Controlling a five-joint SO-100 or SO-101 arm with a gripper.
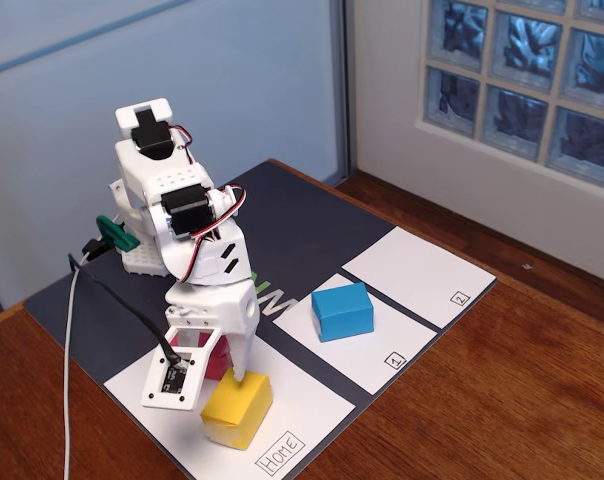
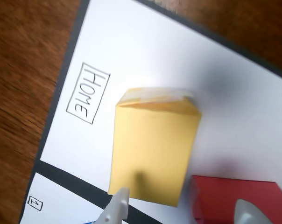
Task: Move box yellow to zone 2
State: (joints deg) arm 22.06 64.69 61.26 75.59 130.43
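Note:
The yellow box (image 1: 237, 408) rests on the white Home panel (image 1: 302, 410) near the mat's front edge. My gripper (image 1: 228, 376) hangs just behind and above it, open. In the wrist view the yellow box (image 2: 155, 149) fills the centre. The gripper (image 2: 183, 211) shows one fingertip at the box's near edge and the other far to the right over a red block (image 2: 234, 198). Nothing is held. Zone 2 (image 1: 412, 268) is the white panel at the far right of the mat in the fixed view, bare, and it is out of the wrist view.
A blue block (image 1: 342, 310) sits on the panel marked 1 (image 1: 367, 345), between Home and zone 2. The red block (image 1: 214, 360) lies on Home behind the gripper. The dark mat (image 1: 302, 220) lies on a wooden table (image 1: 502, 400), with a wall and window behind.

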